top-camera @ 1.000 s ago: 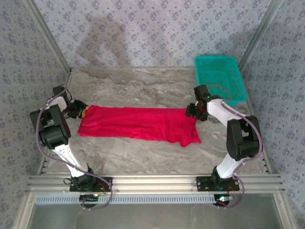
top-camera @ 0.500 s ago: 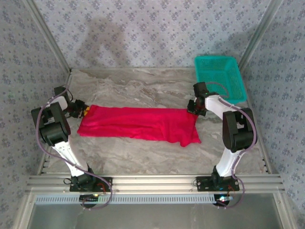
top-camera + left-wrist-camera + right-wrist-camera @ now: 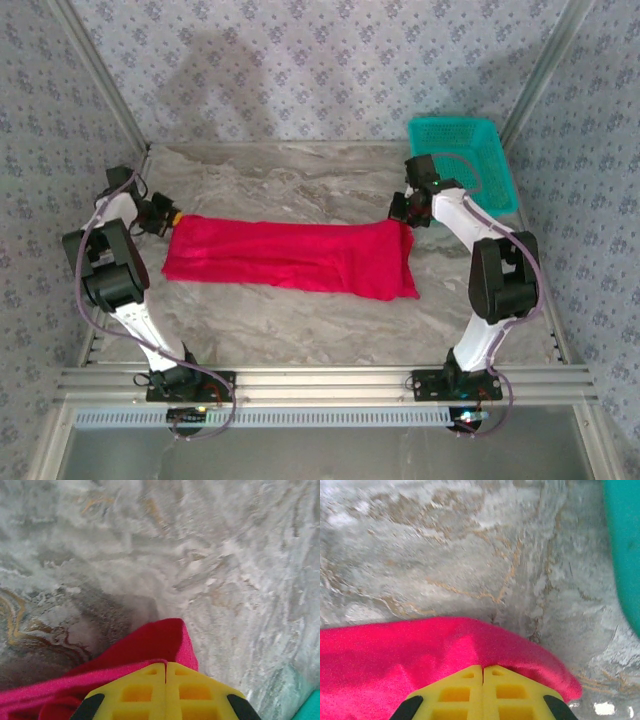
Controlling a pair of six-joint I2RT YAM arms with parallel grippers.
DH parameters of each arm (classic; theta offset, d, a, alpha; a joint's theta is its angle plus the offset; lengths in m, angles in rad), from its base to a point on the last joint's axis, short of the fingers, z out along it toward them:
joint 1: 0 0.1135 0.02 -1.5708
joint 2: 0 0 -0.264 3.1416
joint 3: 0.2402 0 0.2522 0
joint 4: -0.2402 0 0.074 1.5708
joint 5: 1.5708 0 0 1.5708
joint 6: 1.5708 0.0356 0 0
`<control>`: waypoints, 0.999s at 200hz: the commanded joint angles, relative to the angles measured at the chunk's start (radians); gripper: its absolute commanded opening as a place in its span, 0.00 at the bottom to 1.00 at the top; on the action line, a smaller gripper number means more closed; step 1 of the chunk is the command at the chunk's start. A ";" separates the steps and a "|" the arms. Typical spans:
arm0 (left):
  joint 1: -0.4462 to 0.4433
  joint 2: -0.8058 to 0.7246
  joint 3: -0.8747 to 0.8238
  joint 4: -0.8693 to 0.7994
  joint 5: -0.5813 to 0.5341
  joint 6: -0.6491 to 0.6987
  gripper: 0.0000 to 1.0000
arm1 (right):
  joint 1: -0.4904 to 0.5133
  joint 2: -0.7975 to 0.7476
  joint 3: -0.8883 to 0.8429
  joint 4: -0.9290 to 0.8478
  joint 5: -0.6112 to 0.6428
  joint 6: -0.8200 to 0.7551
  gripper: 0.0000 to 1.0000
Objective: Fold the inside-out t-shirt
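Here is the red t-shirt [image 3: 290,257], stretched out in a long flat band on the marble table [image 3: 300,180], lying to the left of the teal basket [image 3: 452,122] and a little nearer the arm bases than it. The cloth's right end comes up near the basket's near left corner, and its other end is well apart from the basket. The right gripper [image 3: 403,220] sits just off that near left corner of the basket, right on the cloth's far right corner. From the right wrist, this gripper [image 3: 483,669] has its yellow fingers [image 3: 457,695] pressed flat together with no gap, red cloth [image 3: 395,650] bunched up around the tips, and the basket's wall [image 3: 625,545] off to the side. So it is clamped on the t-shirt. The left gripper [image 3: 176,216] is the one far from the basket, at the cloth's far left corner. From the left wrist, its tips [image 3: 165,667] are closed tight too, with a rounded red corner [image 3: 155,640] poking out just past them over bare marble. That is a pinch on the t-shirt as well. Between the two grips, the shirt's far edge runs fairly straight, while its near edge lies looser, with a soft fold on the end closer to the basket.
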 commanded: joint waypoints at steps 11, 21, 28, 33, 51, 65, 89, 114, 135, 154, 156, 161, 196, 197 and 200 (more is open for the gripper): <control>-0.004 -0.013 0.050 -0.024 0.006 -0.006 0.00 | -0.021 -0.004 0.082 -0.026 0.019 -0.036 0.00; -0.005 -0.008 0.059 -0.023 0.004 -0.010 0.00 | -0.027 0.003 0.091 -0.007 0.020 -0.037 0.00; -0.005 -0.001 0.069 -0.024 0.002 -0.011 0.00 | -0.028 0.012 0.096 0.006 0.020 -0.036 0.00; -0.005 0.006 0.075 -0.024 0.001 -0.011 0.01 | -0.032 0.020 0.103 0.012 0.021 -0.036 0.00; -0.005 0.046 0.115 -0.040 -0.001 -0.007 0.21 | -0.037 0.074 0.141 0.012 0.022 -0.035 0.01; -0.005 0.074 0.145 -0.078 -0.003 0.013 0.33 | -0.037 0.122 0.177 0.001 0.014 -0.034 0.01; -0.004 0.038 0.097 -0.091 -0.071 0.037 0.38 | -0.033 0.196 0.249 -0.030 -0.013 -0.033 0.11; -0.004 -0.018 0.007 -0.062 -0.081 0.045 0.38 | -0.011 0.220 0.295 -0.081 0.006 -0.035 0.16; -0.009 -0.016 -0.019 -0.054 -0.057 0.055 0.39 | 0.009 0.195 0.293 -0.089 0.039 -0.032 0.20; -0.027 0.017 0.003 -0.086 -0.048 0.082 0.38 | 0.025 0.171 0.285 -0.103 0.066 -0.029 0.28; -0.030 0.021 0.007 -0.092 -0.050 0.086 0.38 | 0.026 0.168 0.284 -0.105 0.066 -0.028 0.29; -0.035 0.029 0.017 -0.108 -0.057 0.097 0.38 | 0.031 0.161 0.280 -0.111 0.066 -0.028 0.30; -0.055 0.065 0.028 -0.127 -0.093 0.110 0.38 | 0.075 0.049 0.176 -0.114 0.092 -0.028 0.45; -0.054 0.065 0.028 -0.126 -0.093 0.109 0.37 | 0.077 0.046 0.172 -0.113 0.092 -0.028 0.45; -0.054 0.068 0.030 -0.124 -0.094 0.108 0.36 | 0.081 0.037 0.160 -0.113 0.090 -0.027 0.46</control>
